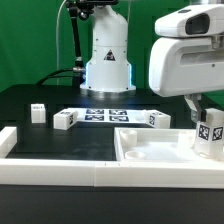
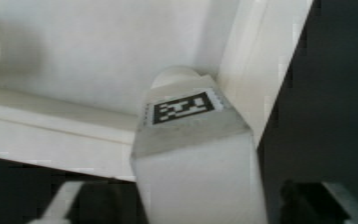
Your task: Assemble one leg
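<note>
Exterior view: closing the gripper [image 1: 203, 114] around the upright leg, tag outward, at the corner of the white panel [image 1: 140, 152] at that view's right. Wrist view: looking down along the leg [image 2: 190, 140] toward the white panel [image 2: 87, 60] near its edge. Probably best: close on the leg, stay plumb, then turn it.

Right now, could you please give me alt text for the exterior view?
The end effector is closing around a tagged leg at the panel, on the exterior view's right. The marker board lies behind on the table.
</note>
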{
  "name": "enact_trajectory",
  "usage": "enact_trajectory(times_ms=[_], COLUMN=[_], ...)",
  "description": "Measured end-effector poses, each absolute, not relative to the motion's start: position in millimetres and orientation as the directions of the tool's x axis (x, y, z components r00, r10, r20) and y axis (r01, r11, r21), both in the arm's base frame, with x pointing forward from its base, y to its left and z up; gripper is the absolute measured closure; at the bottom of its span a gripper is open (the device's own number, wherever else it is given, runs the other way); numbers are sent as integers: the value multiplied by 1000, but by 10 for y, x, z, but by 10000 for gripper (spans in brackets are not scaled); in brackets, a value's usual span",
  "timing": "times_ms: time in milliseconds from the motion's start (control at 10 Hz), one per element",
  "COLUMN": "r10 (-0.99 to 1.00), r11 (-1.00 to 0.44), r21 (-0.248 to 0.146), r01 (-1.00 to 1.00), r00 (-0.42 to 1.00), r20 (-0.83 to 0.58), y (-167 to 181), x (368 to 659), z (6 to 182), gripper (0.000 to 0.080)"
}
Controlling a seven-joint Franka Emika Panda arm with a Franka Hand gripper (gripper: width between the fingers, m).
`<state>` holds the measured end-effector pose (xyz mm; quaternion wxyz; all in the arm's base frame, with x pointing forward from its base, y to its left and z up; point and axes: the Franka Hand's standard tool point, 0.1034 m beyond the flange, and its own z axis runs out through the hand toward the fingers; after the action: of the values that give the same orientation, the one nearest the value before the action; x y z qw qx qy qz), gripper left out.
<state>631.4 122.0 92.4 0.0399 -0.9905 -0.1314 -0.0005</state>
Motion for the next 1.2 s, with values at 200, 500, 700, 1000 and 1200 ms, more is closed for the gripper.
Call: enact_trajectory(times_ms=[200,500,700,1000,1200], r10=[251,194,-20,-300,-512], r11=[-965,-978,-996,-949,-854], r21=[-79,-81,-89,-89,-71], r01=[251,194,-21,-302,-515], r00=[968,981,1000,953,857], r20=[11,7,-11,-35,-52], y=[1217,1214,1191,1169,1169], x=[6315,6316,6314,6318,6312], z=[924,925,916,912,912], gripper=[509,509,509,509,508])
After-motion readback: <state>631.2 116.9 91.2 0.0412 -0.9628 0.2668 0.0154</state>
